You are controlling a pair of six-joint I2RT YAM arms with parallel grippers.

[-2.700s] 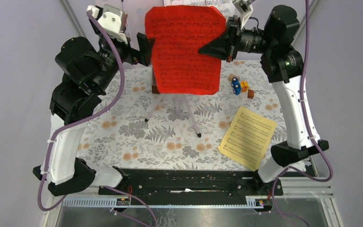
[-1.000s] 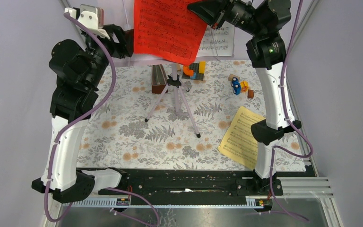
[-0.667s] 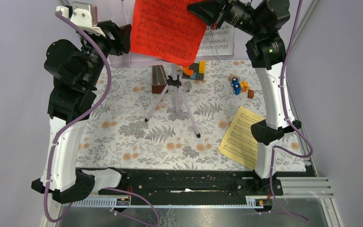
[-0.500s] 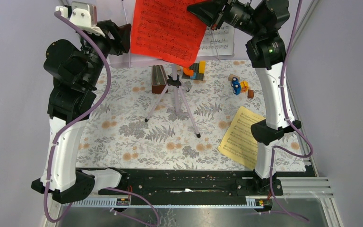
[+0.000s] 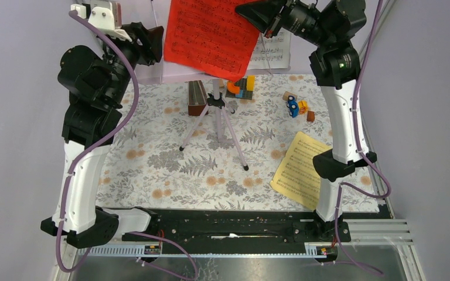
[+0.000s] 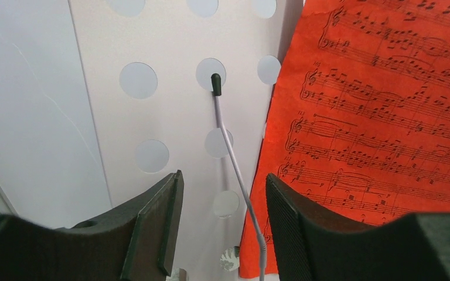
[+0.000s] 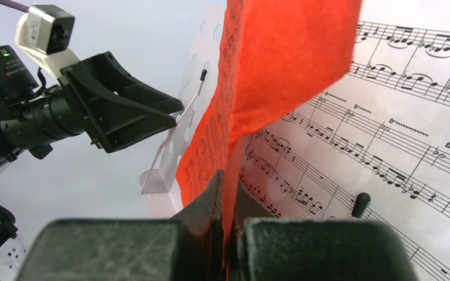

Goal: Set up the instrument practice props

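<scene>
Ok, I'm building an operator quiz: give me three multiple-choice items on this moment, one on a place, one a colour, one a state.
1. Where is the yellow sheet-music page?
A on the panel
B flat on the table, right side
C on the tripod
2. What colour page is in the right claw?
A white
B yellow
C red
3. How is the left claw?
A open, empty
B shut on the tripod
C shut on a page
B: it lies on the table. C: shut jaws pinch the red page. A: its fingers stand apart.

The red page hangs before white perforated panel; lilac tripod stands upright; yellow page lies flat.
</scene>
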